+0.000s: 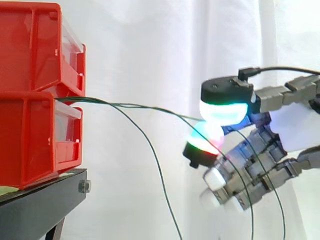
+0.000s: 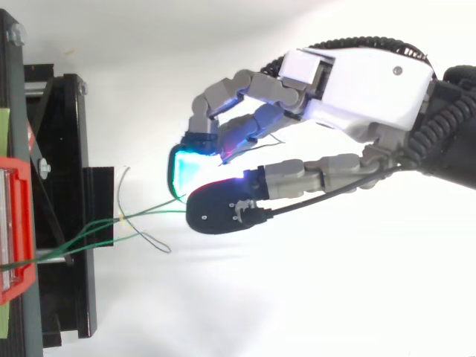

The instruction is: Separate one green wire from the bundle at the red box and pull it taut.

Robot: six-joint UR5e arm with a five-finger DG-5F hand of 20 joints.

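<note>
the red box (image 1: 30,135) sits under a second red bin (image 1: 30,45) on the black stand (image 1: 40,200). the hand (image 1: 295,127) hangs well to their right, narrowed to a pinch, with two glowing pads (image 1: 222,110) closed on a green wire (image 1: 165,111). that wire runs almost straight back to the bundle (image 1: 95,101), which comes out between the bins. a slack strand (image 1: 155,160) droops away below it.

the wire looks very thin, light and limp, with smooth insulation likely to slide between such thick pads. the best hold seems to be out here, where the strands have fanned apart. near the box they lie together. i cannot tell whether a second strand is caught in the pinch. a gentle, steady pull suits it.
</note>
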